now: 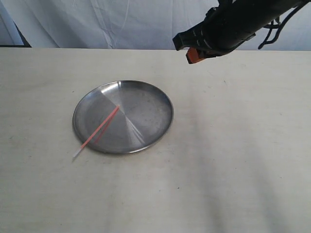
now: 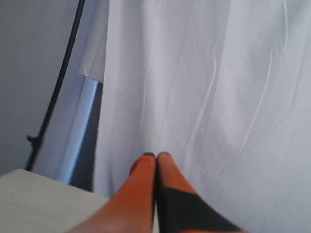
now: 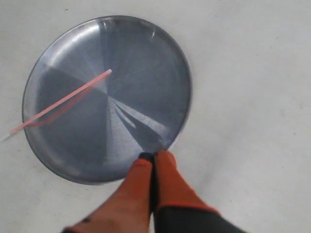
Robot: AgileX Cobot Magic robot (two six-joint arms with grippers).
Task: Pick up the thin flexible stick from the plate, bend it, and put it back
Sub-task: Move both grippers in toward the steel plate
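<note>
Pickup not yet begun: the stick [image 1: 99, 128] lies across the plate [image 1: 146, 114], pale end overhanging, and the right claw [image 3: 153, 156], pinched together above, must part and descend; left claw [image 2: 156, 155] likewise together.

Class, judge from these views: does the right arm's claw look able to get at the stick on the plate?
Probably yes. The right claw hangs in the air beyond the plate, and nothing lies between it and the stick. The shut claw must open first.
</note>
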